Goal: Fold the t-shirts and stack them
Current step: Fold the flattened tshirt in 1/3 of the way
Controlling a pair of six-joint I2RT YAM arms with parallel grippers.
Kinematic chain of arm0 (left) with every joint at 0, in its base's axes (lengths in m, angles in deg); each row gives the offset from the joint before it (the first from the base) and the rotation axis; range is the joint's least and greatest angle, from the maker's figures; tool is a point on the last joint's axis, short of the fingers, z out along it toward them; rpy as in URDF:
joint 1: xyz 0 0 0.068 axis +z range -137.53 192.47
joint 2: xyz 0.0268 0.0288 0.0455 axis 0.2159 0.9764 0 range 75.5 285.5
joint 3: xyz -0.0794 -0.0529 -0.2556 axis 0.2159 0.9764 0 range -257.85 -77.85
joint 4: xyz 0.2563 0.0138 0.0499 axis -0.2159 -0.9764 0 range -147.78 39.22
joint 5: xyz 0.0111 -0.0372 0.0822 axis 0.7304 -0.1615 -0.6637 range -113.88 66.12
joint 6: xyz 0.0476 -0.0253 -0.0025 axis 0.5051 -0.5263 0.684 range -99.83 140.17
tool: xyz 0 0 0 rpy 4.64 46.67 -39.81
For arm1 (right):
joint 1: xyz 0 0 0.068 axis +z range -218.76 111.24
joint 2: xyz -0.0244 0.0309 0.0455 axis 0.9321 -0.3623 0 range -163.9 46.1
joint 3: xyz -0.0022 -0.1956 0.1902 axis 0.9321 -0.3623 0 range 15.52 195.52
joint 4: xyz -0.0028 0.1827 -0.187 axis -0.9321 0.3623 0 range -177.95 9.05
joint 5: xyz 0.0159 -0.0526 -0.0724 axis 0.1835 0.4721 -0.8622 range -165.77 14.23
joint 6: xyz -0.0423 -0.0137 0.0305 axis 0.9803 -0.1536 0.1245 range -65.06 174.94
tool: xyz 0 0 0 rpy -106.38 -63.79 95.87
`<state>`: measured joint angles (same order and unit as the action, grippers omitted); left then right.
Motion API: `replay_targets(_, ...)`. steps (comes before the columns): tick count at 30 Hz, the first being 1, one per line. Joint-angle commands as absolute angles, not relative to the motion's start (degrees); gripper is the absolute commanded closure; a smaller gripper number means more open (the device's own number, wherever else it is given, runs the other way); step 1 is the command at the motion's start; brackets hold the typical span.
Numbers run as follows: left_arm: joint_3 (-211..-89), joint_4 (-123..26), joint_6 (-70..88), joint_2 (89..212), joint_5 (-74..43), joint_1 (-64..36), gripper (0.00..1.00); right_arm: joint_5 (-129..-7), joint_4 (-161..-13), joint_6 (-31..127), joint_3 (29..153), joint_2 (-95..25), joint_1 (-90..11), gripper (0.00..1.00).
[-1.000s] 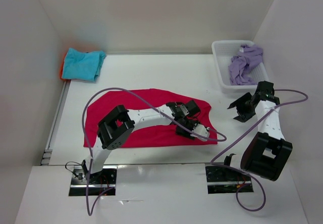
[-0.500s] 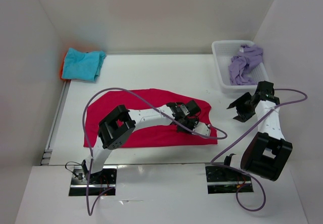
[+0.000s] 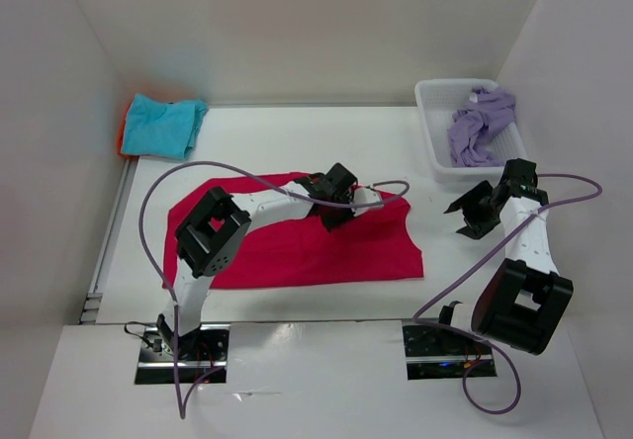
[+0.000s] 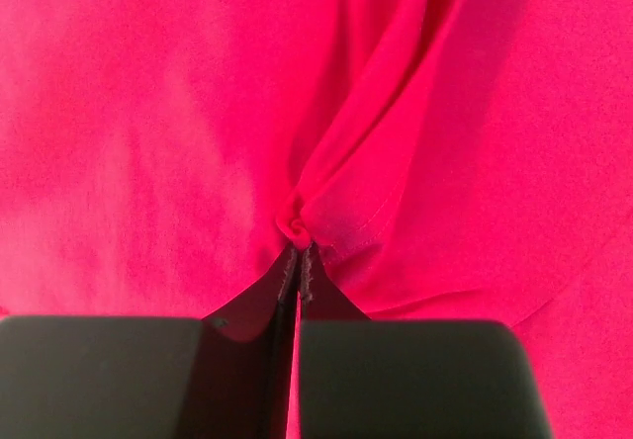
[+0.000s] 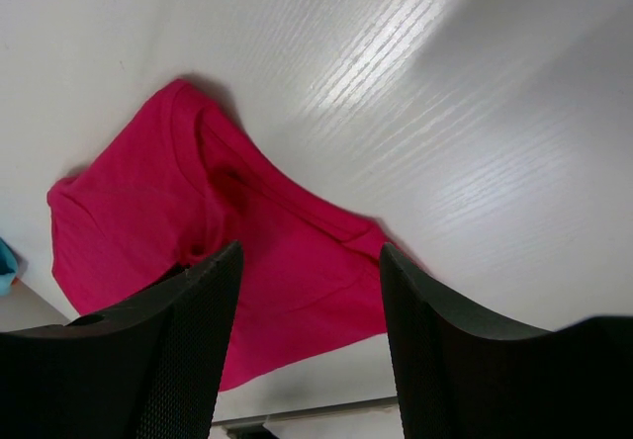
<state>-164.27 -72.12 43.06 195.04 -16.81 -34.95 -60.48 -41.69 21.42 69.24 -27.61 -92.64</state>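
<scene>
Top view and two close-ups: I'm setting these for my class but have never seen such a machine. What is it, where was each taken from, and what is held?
Two robot arms are bolted to a white table. One camera looks down from above; one sits on each wrist. The left end effector is shut, pinching a fold of the magenta-red shirt. The right end effector hangs open, empty. A turquoise shirt lies far left; a lavender shirt sits in a white basket.
</scene>
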Motion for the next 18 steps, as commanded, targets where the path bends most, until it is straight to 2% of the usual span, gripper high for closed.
replay_targets(1,-163.1,-69.8,35.0,191.9,-17.7,-33.0,0.99,-60.2,-43.4,22.2,69.6,-26.6,-92.6,0.37)
replay_targets(7,-164.4,-69.2,29.8,193.5,-15.2,-29.2,0.98,-59.7,-43.4,22.7,69.6,-26.6,-92.6,0.37)
replay_targets(10,-164.4,-69.8,29.2,193.5,-14.4,-28.7,0.93,-59.2,-43.4,22.7,69.6,-26.6,-92.6,0.37)
replay_targets(14,-164.4,-70.3,26.7,192.3,-19.0,-28.7,0.89,-59.2,-42.9,23.2,69.6,-27.1,-92.6,0.33)
replay_targets(18,-163.9,-70.8,24.2,188.2,-22.7,-28.1,0.86,-63.5,-39.5,22.6,71.4,-26.4,-91.7,0.22)
